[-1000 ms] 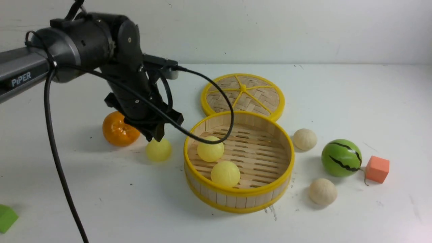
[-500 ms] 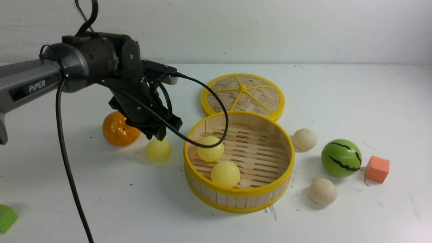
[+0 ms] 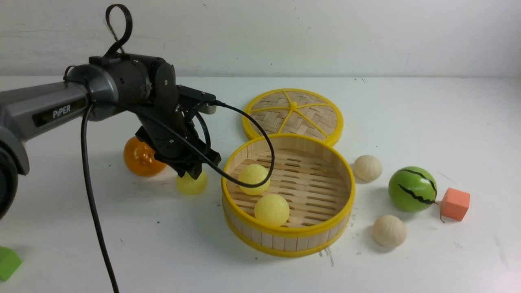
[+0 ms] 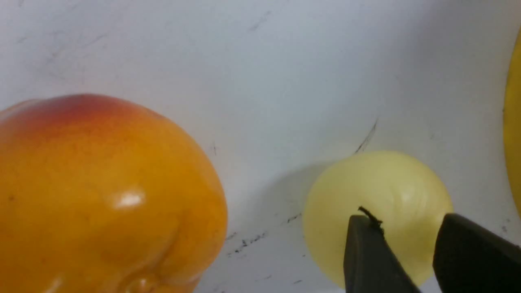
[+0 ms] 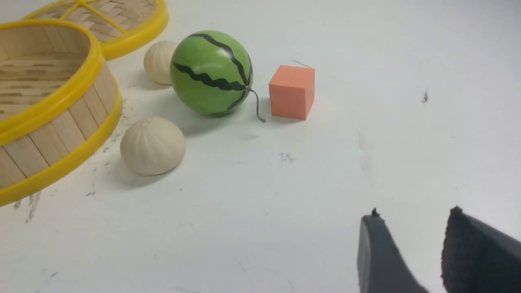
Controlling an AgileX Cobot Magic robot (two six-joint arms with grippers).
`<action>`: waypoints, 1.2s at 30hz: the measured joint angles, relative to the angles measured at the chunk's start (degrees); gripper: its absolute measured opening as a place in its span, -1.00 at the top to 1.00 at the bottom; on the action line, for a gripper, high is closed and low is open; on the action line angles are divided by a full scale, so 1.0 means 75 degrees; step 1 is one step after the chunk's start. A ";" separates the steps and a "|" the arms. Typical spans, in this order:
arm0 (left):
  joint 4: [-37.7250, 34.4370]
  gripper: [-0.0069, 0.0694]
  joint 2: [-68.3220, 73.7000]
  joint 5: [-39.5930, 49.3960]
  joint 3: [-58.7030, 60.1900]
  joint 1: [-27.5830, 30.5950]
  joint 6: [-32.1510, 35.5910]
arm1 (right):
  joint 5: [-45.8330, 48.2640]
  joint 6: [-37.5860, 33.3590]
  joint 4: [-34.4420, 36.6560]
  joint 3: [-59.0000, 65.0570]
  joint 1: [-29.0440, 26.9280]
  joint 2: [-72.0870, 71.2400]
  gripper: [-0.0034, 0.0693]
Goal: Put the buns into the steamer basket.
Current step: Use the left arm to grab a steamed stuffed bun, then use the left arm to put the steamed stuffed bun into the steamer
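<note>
Green block (image 3: 7,262) at near left corner. Next, mandarin (image 3: 139,159), then left claw (image 4: 403,217) just over loose yellow bun (image 3: 191,185) on table, tips a bit apart, pinching nothing. Mid-table, steamer basket (image 3: 285,243) with far yellow bun (image 3: 253,178) and near yellow bun (image 3: 272,209) inside; lid (image 3: 293,112) behind, toward far edge. Toward right edge, far beige bun (image 3: 367,167), near beige bun (image 3: 389,231), watermelon ball (image 3: 412,189), orange cube (image 3: 455,204). Right claw (image 5: 413,211) tips a bit apart, empty.

A scuffed white tabletop (image 3: 427,260) meets a plain white wall (image 3: 325,36) — evenly lit.
</note>
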 joint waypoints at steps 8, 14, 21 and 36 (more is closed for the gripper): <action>0.0043 0.21 0.0183 -0.0214 0.0000 0.0000 0.0000 | 0.0000 0.0000 0.0000 0.0000 0.0000 0.0000 0.25; 0.0042 0.78 0.0189 -0.0277 0.0000 0.0000 0.0000 | 0.0000 0.0000 0.0000 0.0000 0.0000 0.0000 0.25; 0.0040 0.85 -0.0531 0.0319 -0.0059 -0.0176 -0.0135 | 0.0000 0.0000 0.0000 0.0000 0.0000 0.0000 0.25; -0.0300 0.85 -0.0247 -0.0715 -0.1395 -0.1481 0.0029 | 0.0000 0.0000 0.0000 0.0000 0.0000 0.0000 0.25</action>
